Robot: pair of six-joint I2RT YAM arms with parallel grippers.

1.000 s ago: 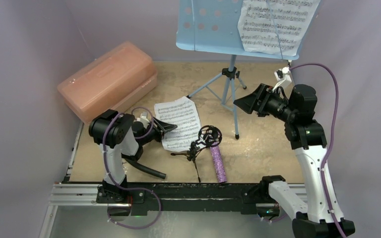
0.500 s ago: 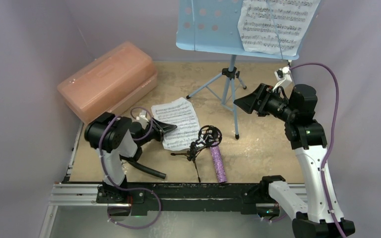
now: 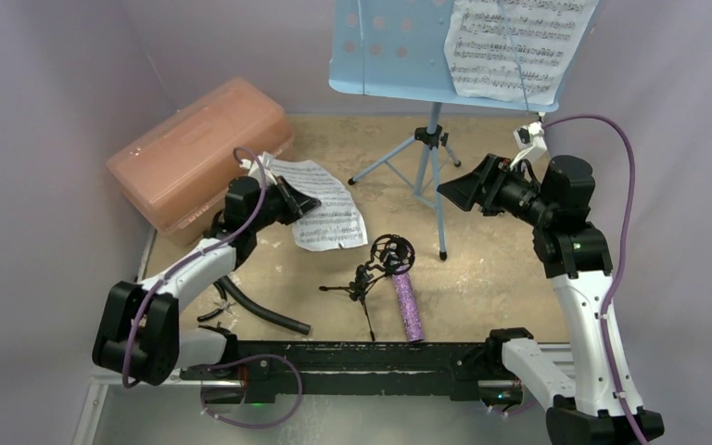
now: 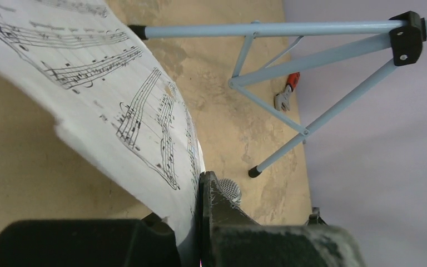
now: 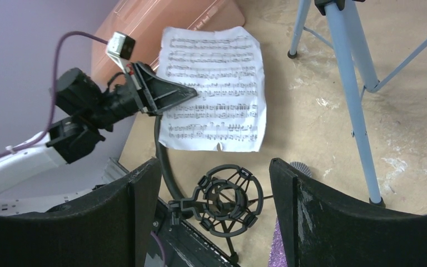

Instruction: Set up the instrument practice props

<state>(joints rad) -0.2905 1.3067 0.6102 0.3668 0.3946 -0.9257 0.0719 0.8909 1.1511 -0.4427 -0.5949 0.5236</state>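
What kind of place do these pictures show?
Probably a robot lab's walled test table, staged as a music practice corner: robot arms on a rail, a blue music stand with sheet music, a purple microphone.

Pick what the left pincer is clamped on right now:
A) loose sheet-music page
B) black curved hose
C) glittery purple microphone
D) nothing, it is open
A: the left pincer is shut on the edge of the loose sheet-music page. The left wrist view shows the paper pinched between its fingers, while the glittery purple microphone lies untouched.
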